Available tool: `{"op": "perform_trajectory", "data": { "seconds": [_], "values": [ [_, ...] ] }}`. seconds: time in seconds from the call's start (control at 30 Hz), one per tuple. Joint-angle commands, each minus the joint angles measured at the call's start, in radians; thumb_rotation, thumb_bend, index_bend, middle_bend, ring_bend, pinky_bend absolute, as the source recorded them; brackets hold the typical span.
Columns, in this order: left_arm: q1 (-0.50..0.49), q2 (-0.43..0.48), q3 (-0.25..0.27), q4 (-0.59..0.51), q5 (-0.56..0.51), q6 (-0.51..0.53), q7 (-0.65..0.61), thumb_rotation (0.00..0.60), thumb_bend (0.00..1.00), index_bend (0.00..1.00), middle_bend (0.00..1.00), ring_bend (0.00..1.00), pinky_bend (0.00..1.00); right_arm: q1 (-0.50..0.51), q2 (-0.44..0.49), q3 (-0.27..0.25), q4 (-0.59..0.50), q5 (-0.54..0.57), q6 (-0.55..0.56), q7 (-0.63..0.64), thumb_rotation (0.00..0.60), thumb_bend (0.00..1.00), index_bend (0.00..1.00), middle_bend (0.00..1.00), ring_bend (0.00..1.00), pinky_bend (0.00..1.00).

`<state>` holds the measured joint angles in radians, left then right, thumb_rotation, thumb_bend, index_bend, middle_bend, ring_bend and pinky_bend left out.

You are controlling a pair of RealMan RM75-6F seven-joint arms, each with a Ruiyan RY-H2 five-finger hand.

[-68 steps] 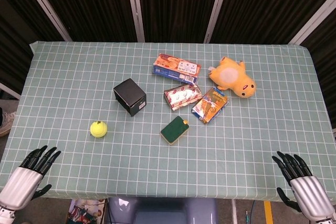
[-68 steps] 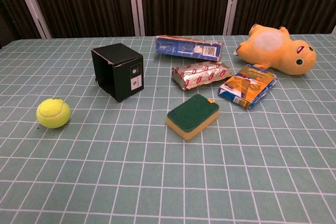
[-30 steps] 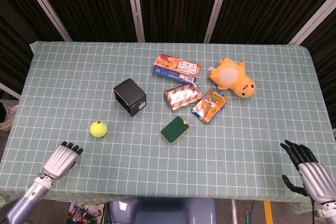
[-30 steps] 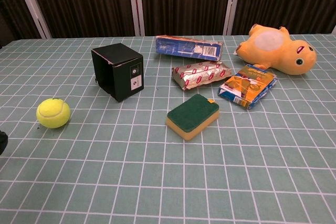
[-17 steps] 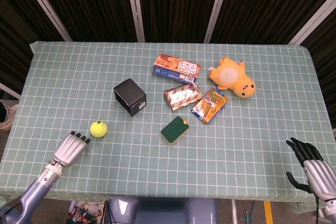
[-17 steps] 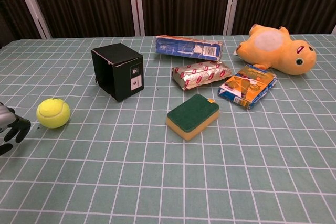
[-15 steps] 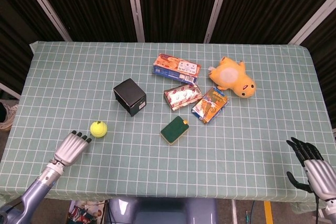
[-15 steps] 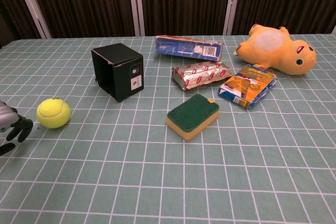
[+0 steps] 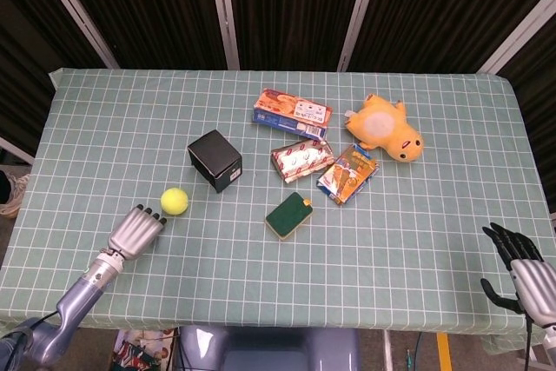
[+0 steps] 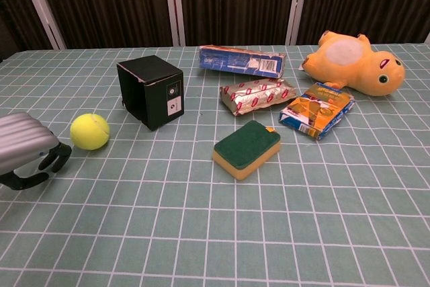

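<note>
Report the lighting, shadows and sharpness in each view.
Head view: even overhead light; the black box and tennis ball cast only short soft shadows; everything sharp. Chest view: the same flat light, no glare on the foil snack pack; the left hand at the frame edge is cropped and slightly soft. Backdrop dark in both.

left hand [image 9: 139, 232] partly closed just beside the tennis ball [image 9: 175, 202], fingertips nearly touching.

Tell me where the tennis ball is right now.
The tennis ball lies left of centre in both views, between the left hand and the black box.
</note>
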<state>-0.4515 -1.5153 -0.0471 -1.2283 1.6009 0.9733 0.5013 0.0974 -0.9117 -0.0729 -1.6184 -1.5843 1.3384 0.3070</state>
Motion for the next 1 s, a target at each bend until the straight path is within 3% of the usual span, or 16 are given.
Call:
{"op": "perform_trajectory", "data": {
  "seconds": [0.03, 0.63, 1.0],
  "values": [
    [-0.023, -0.005, -0.008, 0.002, -0.007, -0.019, 0.001, 0.6, 0.39, 0.5, 0.55, 0.5, 0.52, -0.002, 0.0, 0.001, 0.001, 0.004, 0.0, -0.002, 0.6, 0.43, 0.0, 0.0, 0.0, 0.0],
    [-0.119, -0.006, -0.031, 0.026, -0.072, -0.097, 0.024, 0.6, 0.39, 0.49, 0.53, 0.5, 0.52, -0.014, 0.002, 0.017, 0.001, 0.032, 0.018, -0.009, 0.6, 0.43, 0.0, 0.0, 0.0, 0.0],
    [-0.199, -0.056, -0.059, 0.07, -0.116, -0.16, 0.01, 0.6, 0.39, 0.48, 0.52, 0.49, 0.5, -0.017, 0.004, 0.034, -0.007, 0.076, 0.007, -0.032, 0.6, 0.43, 0.0, 0.0, 0.0, 0.0]
  ]
}}
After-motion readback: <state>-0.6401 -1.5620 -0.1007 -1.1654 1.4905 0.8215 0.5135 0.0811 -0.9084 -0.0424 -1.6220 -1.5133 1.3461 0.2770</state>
